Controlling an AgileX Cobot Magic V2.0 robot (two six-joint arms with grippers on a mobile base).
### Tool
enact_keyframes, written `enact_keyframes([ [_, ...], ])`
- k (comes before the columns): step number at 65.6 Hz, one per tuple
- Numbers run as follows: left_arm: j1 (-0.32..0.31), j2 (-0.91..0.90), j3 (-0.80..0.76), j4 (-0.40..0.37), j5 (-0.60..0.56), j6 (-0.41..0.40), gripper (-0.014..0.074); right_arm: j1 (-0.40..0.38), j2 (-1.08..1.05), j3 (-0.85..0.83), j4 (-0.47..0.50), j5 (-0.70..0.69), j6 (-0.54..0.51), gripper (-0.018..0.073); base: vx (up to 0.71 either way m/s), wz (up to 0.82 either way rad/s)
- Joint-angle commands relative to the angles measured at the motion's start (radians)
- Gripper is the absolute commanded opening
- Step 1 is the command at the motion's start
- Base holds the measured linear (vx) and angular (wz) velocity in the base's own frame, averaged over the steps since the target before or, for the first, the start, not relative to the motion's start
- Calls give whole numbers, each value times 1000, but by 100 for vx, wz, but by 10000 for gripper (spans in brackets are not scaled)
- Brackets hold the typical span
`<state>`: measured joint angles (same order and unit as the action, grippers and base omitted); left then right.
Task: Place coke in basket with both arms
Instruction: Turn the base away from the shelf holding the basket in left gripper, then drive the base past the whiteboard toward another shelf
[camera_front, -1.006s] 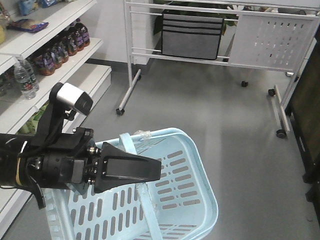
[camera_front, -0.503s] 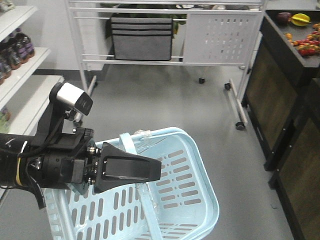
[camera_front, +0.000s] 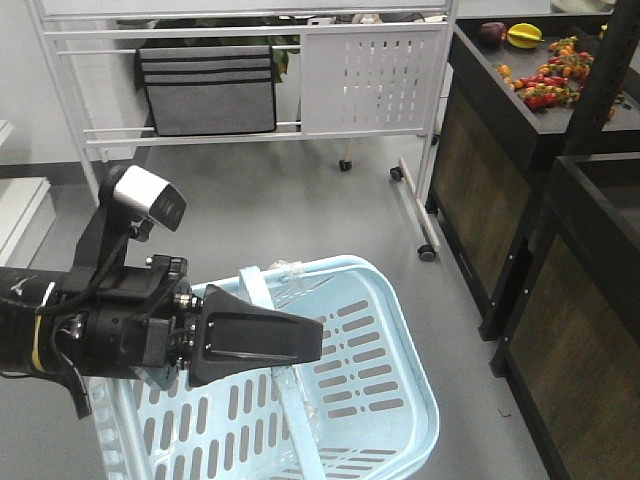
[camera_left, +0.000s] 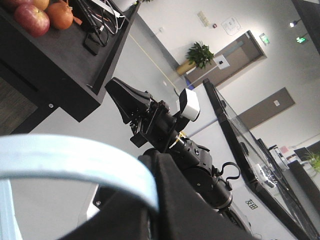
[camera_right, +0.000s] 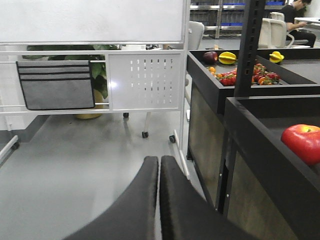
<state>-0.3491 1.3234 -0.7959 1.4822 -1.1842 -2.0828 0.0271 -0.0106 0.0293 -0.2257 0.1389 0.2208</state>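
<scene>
So, light-blue basket (camera_front: 400, 400) low in the front view over grey floor (camera_front: 300, 200), right fingers (camera_right: 145, 200) pressed flat together, nothing in them, basket handle (camera_left: 75, 155) lying across the left fingers (camera_left: 175, 210), can't tell their grip

The basket (camera_front: 405, 330) is light blue with slotted sides, the pincer (camera_right: 159, 162) black.
</scene>
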Motion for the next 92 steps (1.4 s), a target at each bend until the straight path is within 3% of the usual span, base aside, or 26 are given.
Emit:
enact_keyframes([
  [1,-2,-29,-25,-88,-197,7,-7,-5,-18,8,-15,-71,-3,-4,17,-17],
  [92,-2,-29,-25,-88,-197,7,-6,-5,-18,8,-14,-71,-3,-4,22,-1],
])
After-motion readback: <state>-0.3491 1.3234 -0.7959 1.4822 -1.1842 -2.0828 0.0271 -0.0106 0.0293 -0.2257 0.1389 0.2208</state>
